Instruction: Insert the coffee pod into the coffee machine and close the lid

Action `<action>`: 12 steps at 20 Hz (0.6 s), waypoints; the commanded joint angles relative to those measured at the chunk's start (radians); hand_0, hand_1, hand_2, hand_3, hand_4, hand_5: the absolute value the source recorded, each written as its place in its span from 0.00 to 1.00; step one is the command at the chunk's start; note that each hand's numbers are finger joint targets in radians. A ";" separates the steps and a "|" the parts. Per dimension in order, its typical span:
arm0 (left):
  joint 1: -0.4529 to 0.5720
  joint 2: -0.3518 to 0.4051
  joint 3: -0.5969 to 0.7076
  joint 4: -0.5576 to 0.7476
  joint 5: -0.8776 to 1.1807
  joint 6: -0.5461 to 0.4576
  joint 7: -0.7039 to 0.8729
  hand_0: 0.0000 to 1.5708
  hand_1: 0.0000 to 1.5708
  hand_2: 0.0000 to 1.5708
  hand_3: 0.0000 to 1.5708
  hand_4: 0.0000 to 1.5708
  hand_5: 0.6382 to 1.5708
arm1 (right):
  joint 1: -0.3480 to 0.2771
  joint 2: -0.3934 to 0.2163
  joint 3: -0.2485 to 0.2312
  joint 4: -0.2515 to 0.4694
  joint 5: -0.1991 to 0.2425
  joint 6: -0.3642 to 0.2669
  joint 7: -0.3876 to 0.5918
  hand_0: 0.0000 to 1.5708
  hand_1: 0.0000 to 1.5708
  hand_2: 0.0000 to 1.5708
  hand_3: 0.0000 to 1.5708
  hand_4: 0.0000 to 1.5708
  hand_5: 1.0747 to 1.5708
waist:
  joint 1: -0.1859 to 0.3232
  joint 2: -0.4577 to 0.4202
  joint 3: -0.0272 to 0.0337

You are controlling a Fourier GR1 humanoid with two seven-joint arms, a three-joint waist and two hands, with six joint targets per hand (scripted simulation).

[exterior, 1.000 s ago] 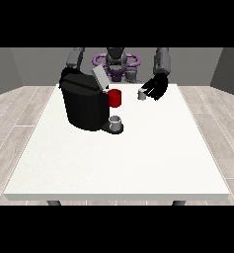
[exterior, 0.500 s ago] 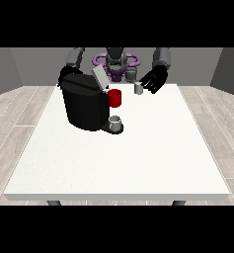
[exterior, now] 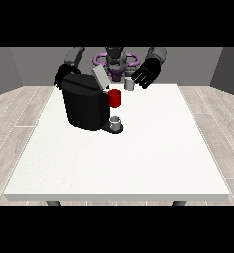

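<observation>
Hand at the view's right [exterior: 145,77], fingers curled round the coffee pod [exterior: 130,84], has risen toward the coffee machine [exterior: 85,102].

A large white table [exterior: 138,163] fills most of the front view, its near edge toward the camera and its far edge by the robot. A black coffee machine [exterior: 84,106] stands on its far left part, with its grey lid [exterior: 99,77] tilted up. A small grey cup [exterior: 115,121] sits on the machine's base at its front right. The table stands on a floor [exterior: 10,123] of pale wooden planks, and dark legs show under its near edge.
</observation>
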 commanded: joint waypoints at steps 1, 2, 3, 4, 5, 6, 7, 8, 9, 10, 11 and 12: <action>-0.030 0.025 0.028 0.008 0.016 -0.029 -0.002 0.79 0.79 0.80 0.76 0.30 1.00 | 0.023 0.001 0.004 -0.018 0.000 0.004 -0.018 0.00 0.00 0.00 0.00 0.33 1.00 | -0.013 0.009 0.0001; -0.075 0.038 0.041 0.010 0.015 -0.008 0.000 0.80 0.80 0.82 0.78 0.30 1.00 | -0.018 -0.016 -0.005 -0.019 -0.003 0.013 -0.001 0.00 0.00 0.00 0.00 0.32 1.00 | -0.038 0.058 0.0000; -0.105 0.086 0.052 0.037 0.016 -0.042 -0.002 0.82 0.82 0.85 0.81 0.31 1.00 | -0.076 -0.007 0.019 -0.079 0.020 -0.029 0.108 0.00 0.00 0.00 0.00 0.33 1.00 | -0.058 0.049 -0.0005; -0.137 0.075 0.036 0.010 0.003 -0.047 0.033 0.80 0.80 0.84 0.80 0.31 1.00 | -0.046 -0.025 -0.007 -0.012 0.004 0.016 -0.018 0.00 0.00 0.00 0.00 0.32 1.00 | -0.043 0.072 0.0004; -0.121 0.066 0.044 0.029 0.016 -0.069 0.039 0.80 0.80 0.84 0.80 0.33 1.00 | -0.044 -0.046 -0.023 -0.042 -0.017 0.025 0.049 0.00 0.00 0.00 0.00 0.35 1.00 | -0.059 0.037 0.0002; -0.113 -0.013 0.004 -0.011 -0.017 0.013 0.048 0.82 0.82 0.85 0.81 0.33 1.00 | -0.083 -0.053 -0.047 0.010 0.001 -0.002 0.019 0.00 0.00 0.00 0.00 0.34 1.00 | -0.027 0.067 0.0004; -0.141 0.068 0.042 0.028 0.010 -0.059 0.015 0.81 0.81 0.85 0.81 0.33 1.00 | -0.092 -0.053 -0.023 -0.046 -0.004 0.011 0.080 0.00 0.00 0.00 0.00 0.35 1.00 | -0.052 0.071 0.0000; -0.112 0.059 0.043 0.036 -0.003 0.000 -0.015 0.82 0.82 0.85 0.80 0.33 1.00 | -0.045 -0.005 0.029 -0.086 0.029 -0.014 0.029 0.00 0.00 0.00 0.00 0.33 1.00 | -0.080 0.086 -0.0002; -0.159 0.019 0.015 0.009 -0.016 -0.026 0.063 0.80 0.80 0.84 0.79 0.32 1.00 | -0.099 -0.026 -0.049 0.003 -0.012 -0.014 -0.003 0.00 0.00 0.00 0.00 0.31 1.00 | -0.037 0.096 0.0006; -0.112 0.052 0.033 0.044 -0.016 -0.015 0.033 0.82 0.82 0.83 0.78 0.32 1.00 | -0.007 0.003 0.016 -0.065 0.011 -0.011 0.027 0.00 0.00 0.00 0.00 0.29 1.00 | -0.077 0.061 0.0001; -0.126 0.020 0.020 0.014 -0.019 -0.002 0.031 0.80 0.80 0.83 0.79 0.31 1.00 | -0.089 -0.055 -0.056 -0.021 -0.015 0.003 0.016 0.00 0.00 0.00 0.00 0.31 1.00 | -0.036 0.086 0.0003; -0.144 0.041 0.035 0.044 -0.005 -0.037 0.020 0.81 0.81 0.83 0.79 0.31 1.00 | -0.105 -0.016 -0.004 -0.073 0.014 -0.037 0.101 0.00 0.00 0.00 0.00 0.33 1.00 | -0.056 0.074 -0.0002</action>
